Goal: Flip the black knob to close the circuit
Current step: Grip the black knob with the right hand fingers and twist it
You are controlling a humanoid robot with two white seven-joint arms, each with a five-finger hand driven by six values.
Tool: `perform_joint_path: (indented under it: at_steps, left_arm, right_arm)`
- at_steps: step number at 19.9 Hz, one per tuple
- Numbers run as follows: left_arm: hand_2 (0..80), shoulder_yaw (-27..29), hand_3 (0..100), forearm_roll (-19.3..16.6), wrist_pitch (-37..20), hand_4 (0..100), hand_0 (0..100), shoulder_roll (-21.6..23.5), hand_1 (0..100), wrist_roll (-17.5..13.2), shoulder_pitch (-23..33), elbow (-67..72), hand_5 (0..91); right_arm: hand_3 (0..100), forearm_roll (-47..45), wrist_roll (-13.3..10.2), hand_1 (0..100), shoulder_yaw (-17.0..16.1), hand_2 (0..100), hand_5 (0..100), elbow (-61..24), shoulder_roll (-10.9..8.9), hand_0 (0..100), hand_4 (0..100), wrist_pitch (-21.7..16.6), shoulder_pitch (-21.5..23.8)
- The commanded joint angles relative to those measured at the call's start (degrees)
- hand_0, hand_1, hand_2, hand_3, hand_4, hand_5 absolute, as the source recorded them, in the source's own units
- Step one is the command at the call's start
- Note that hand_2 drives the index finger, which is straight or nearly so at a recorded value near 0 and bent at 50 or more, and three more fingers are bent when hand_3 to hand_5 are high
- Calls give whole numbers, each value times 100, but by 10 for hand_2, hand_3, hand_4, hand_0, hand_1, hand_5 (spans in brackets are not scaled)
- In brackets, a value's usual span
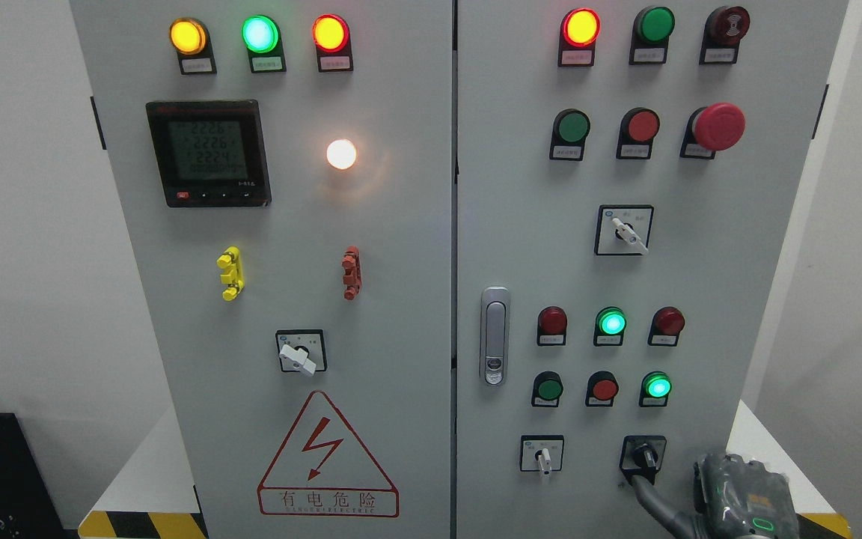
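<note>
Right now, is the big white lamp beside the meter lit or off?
Lit. The white lamp glows bright and casts a warm halo on the grey panel, right of the meter.

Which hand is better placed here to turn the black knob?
The right hand. It shows at the lower right, with a finger reaching up to just below the black knob on the right door. No left hand is in view.

The grey cabinet carries everything on its two doors. Left of the door handle are a meter, a yellow clip, a red clip and a warning sign. Right of the handle are lamps, buttons and the black knob.
</note>
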Motion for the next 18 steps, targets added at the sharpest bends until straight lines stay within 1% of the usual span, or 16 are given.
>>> perform_joint_path:
  at_steps: [1,2,5,9,18]
  left_arm:
    - [0,62,49,44,3,27,0,-1,0,-2,193,-193,0]
    - [0,62,49,44,3,27,0,-2,0,-2,193,-193,0]
    - [0,62,49,44,3,27,0,-2,0,-2,193,-193,0]
    - [0,62,49,44,3,27,0,-1,0,-2,193,-193,0]
    - [0,62,49,44,3,27,0,-2,0,-2,193,-193,0]
  right_arm:
    - [1000,-57,19,0,-126,870,884,13,121,0,802,-3,13]
    - [1000,-57,19,0,-144,870,885,4,113,0,802,-3,13]
    - [1000,-74,19,0,-214,871,887,4,-28,0,802,-3,21]
    - [1000,-347,10,0,-223,869,887,4,-98,0,802,6,30]
    - [1000,-356,1,0,-223,869,888,-14,-98,0,802,14,13]
